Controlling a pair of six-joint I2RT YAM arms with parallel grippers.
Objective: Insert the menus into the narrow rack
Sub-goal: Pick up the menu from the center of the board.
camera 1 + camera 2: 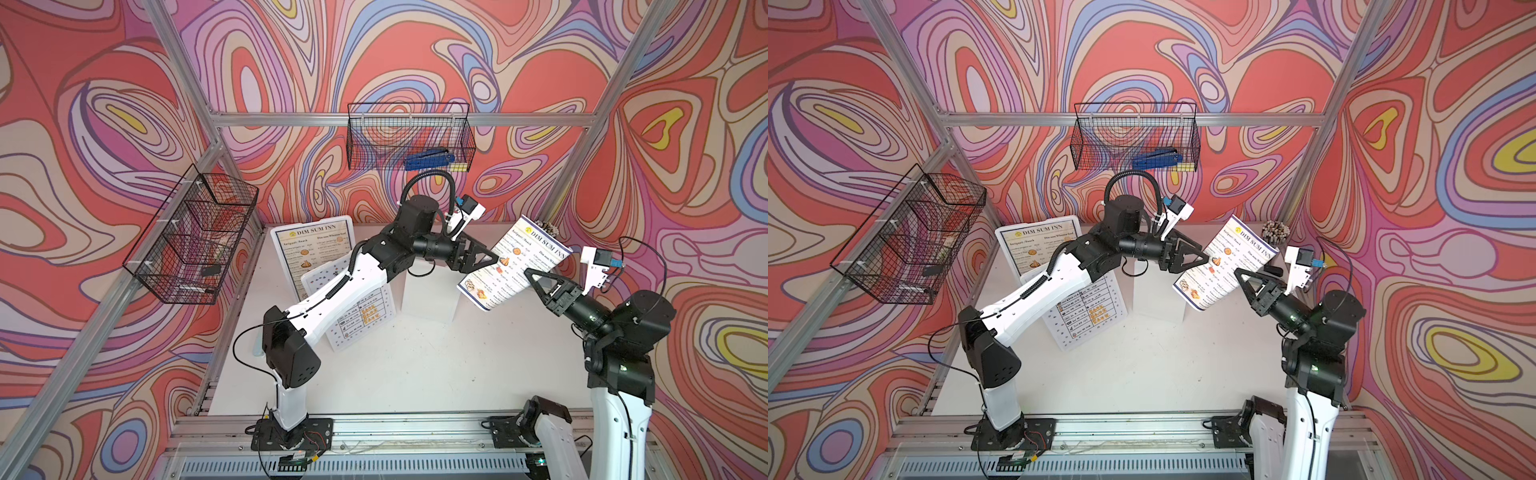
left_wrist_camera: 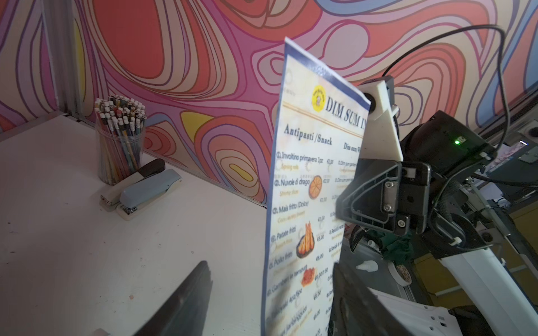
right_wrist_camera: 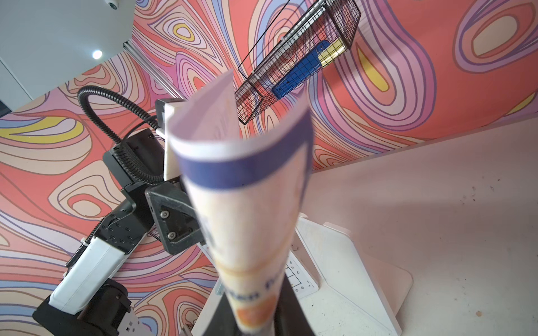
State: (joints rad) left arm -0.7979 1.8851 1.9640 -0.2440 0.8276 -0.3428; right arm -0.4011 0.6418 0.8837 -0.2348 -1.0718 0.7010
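Nearby, a pencil cup (image 2: 120, 145) and stapler (image 2: 142, 189) sit behind the held menu (image 2: 305, 174).

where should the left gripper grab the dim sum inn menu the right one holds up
Probably midway along the free long edge of the menu, the Antipasti side, edge-on from the robot's left, one finger per face. The right gripper pinches the opposite long edge and the thin sheet curls. The left gripper, open, straddles that edge.

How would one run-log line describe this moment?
right gripper: shut on blue-bordered menu, held in air | left gripper: open, menu edge between its jaws | insertion: not yet done
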